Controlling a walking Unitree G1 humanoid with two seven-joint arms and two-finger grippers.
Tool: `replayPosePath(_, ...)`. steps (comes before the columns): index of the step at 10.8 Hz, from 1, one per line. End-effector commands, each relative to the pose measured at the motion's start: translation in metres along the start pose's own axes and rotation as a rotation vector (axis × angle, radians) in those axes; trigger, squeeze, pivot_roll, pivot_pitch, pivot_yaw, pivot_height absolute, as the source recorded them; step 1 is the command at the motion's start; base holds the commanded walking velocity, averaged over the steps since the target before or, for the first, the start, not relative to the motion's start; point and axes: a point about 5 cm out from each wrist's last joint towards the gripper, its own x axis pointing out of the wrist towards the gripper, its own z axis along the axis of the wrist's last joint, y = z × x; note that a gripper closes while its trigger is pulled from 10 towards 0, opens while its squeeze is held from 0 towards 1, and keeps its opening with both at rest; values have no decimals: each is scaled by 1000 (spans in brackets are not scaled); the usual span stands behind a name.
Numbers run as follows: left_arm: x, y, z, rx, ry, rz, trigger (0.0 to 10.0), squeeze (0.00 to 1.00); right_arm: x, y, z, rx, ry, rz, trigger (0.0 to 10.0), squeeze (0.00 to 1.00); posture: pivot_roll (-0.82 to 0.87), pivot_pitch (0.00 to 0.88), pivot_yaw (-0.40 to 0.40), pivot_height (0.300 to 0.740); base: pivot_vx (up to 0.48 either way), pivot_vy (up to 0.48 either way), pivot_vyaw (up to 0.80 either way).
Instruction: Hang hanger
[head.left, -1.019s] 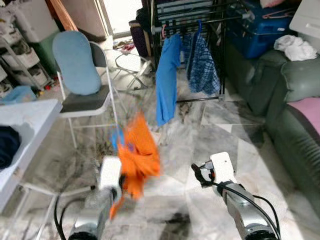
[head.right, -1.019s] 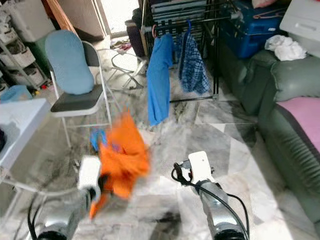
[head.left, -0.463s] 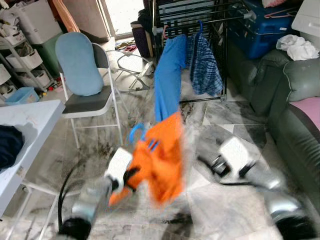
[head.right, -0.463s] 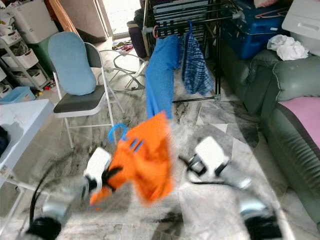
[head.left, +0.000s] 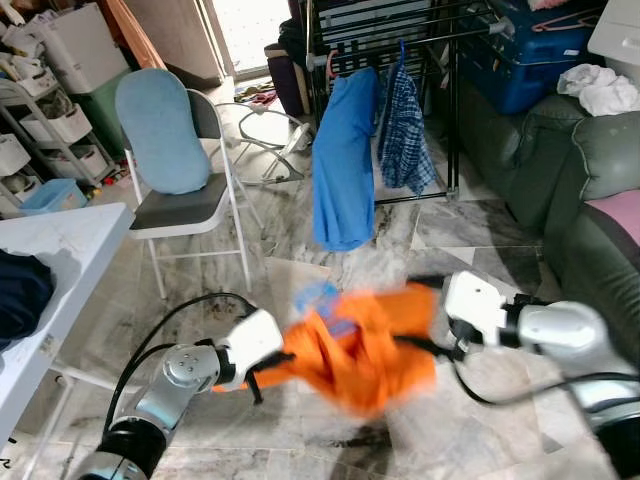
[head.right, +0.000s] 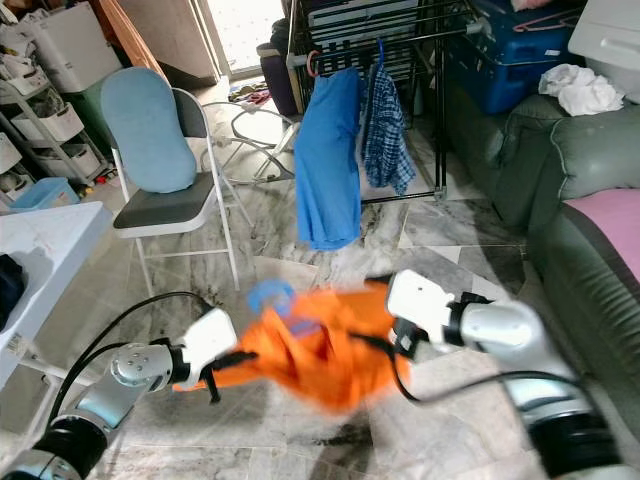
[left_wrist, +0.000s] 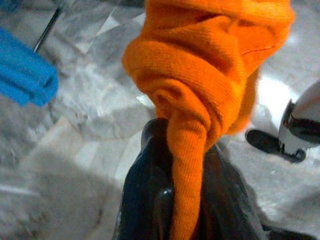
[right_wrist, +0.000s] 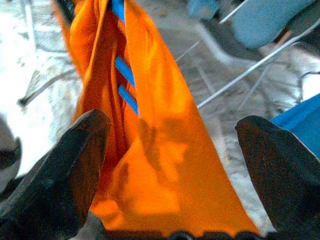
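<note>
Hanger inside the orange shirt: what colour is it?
Blue hanger, clearest in the right wrist view.

Garment (head.left: 365, 345) hangs between both end effectors, rack (head.left: 400, 40) behind, chair (head.left: 185, 190) left.

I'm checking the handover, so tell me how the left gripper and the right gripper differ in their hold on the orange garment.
The left gripper is shut on a twisted end of the orange garment; the right gripper stands open, the cloth lying between its spread fingers. The left gripper holds the garment's left end, the right gripper sits at its right end. Both are at the garment, well above the marble floor.
</note>
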Motion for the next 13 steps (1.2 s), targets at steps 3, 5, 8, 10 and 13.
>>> replayPosePath(3, -2, 12, 22, 151, -92, -35, 0, 0, -5, -6, 11, -36, -4, 102, 10000, 0, -204, 0, 199, 740, 0, 0, 0)
replayPosePath(5, 0, 10, 31, 223, -133, -79, 0, 0, -4, -7, 15, -49, -2, 140, 10000, 0, -204, 0, 199, 740, 0, 0, 0)
replayPosePath(8, 3, 2, 32, 267, -157, -137, 0, 0, -1, -5, 15, -45, 5, 190, 4941, 0, -202, 0, 205, 740, 0, 0, 0)
replayPosePath(10, 4, 2, 35, 277, -171, -135, 0, 0, -6, -2, 8, 1, 24, 235, 0, 0, -203, 0, 201, 740, 0, 0, 0)
replayPosePath(13, 7, 2, 39, 294, -189, -139, 0, 0, -4, -2, -1, 14, 72, 270, 0, 0, -201, 0, 199, 740, 0, 0, 0)
